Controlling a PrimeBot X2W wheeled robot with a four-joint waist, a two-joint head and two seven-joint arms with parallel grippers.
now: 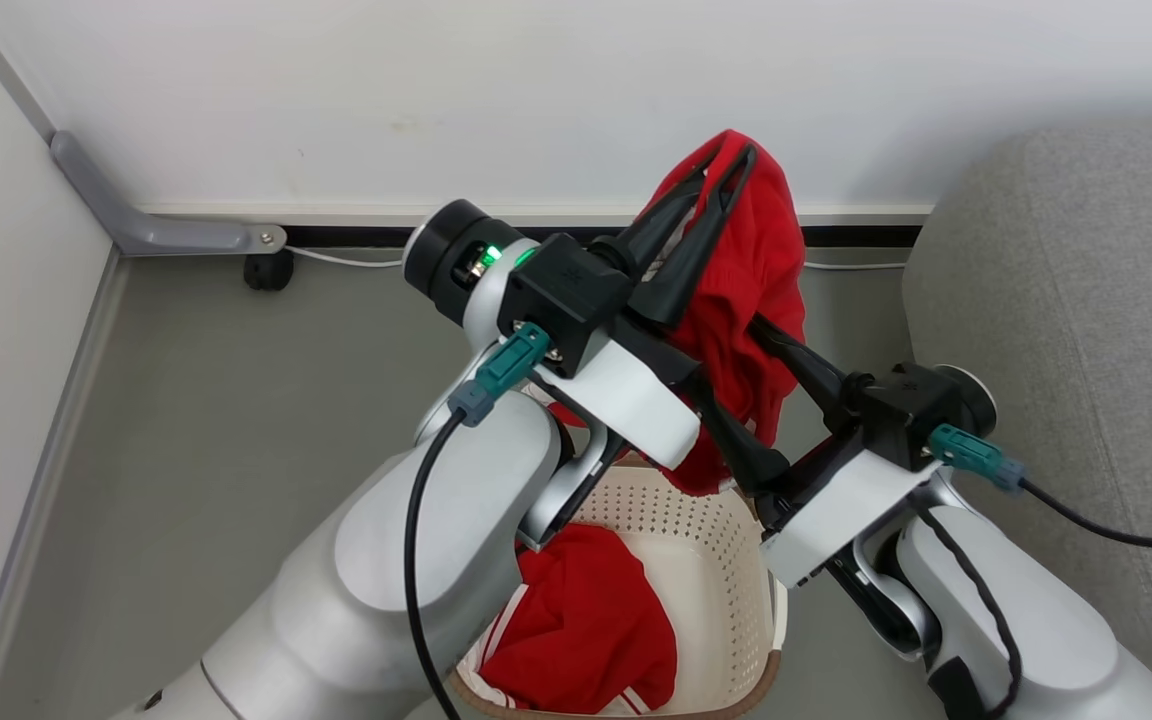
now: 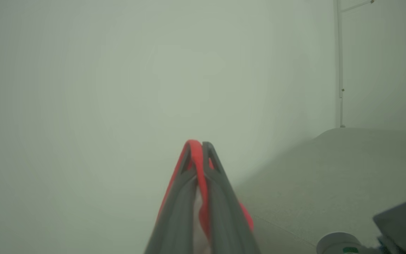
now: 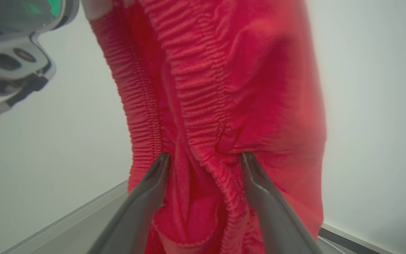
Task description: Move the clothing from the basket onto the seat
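the clothing [image 1: 766, 262] hangs long-axis vertical, top pinched in left tool [image 1: 729, 160].

1. The left arm [image 1: 406, 560] rises from 7 o'clock in the head view toward the centre. Its wrist [image 1: 471, 262] shows a green light.
2. The left tool [image 1: 733, 158] points toward 1 o'clock and sits high. Its two dark fingers are pressed together on a fold of the clothing [image 1: 766, 250].
3. The right arm [image 1: 1016, 620] comes in from 5 o'clock, lower than the left.
4. The right tool [image 1: 721, 350] points toward 10 o'clock, beneath the left tool. Its fingers stand apart, with hanging fabric between them.
5. The left tool's white housing overlaps the right tool's fingers in the head view.
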